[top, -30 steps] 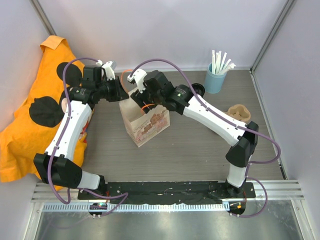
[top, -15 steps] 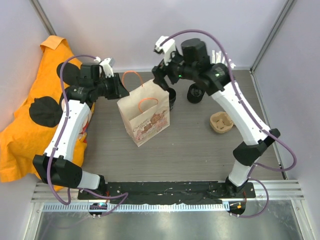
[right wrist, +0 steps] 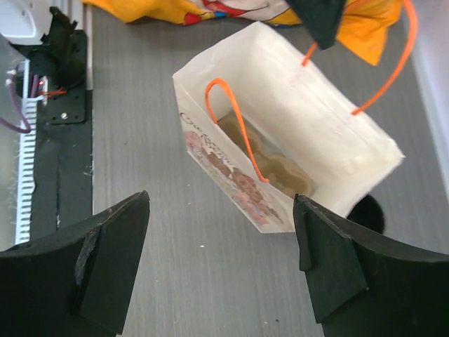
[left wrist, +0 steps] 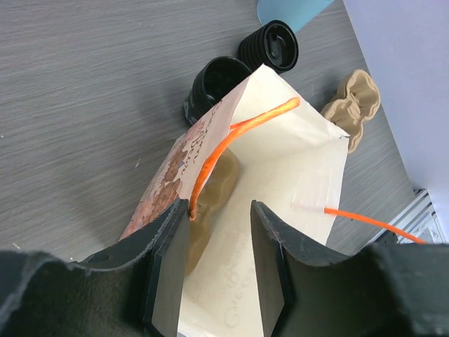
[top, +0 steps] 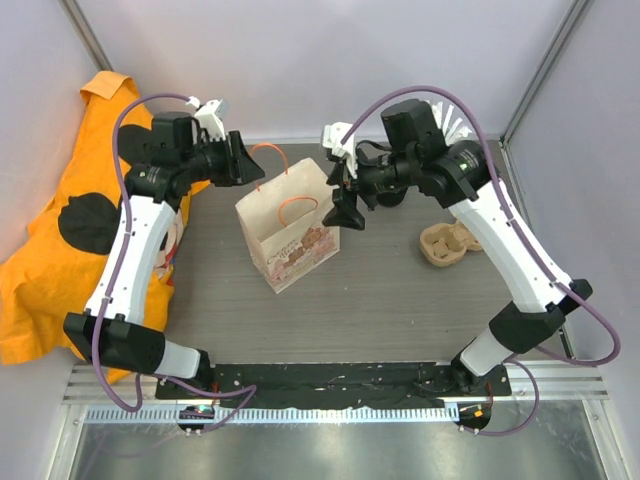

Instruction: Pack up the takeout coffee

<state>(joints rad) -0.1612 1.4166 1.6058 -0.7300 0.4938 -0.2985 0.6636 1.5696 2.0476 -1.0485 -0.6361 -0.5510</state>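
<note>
From the left wrist, the blue cup (left wrist: 291,8) is cut off at the 12 o'clock edge, and one black cup (left wrist: 212,83) stands half behind the paper bag (left wrist: 295,161). From above, the right arm (top: 500,220) hides the blue cup, leaving only straw tips (top: 457,117), and covers the 2 o'clock side of the table tray (top: 445,247). The orange cloth (top: 50,290) runs off the 9 o'clock edge and partly under the left arm (top: 135,250). From the right wrist, only a dark sliver of a black cup (right wrist: 366,213) shows at the bag's 4 o'clock, and the bag wall hides part of the tray inside (right wrist: 273,167).
</note>
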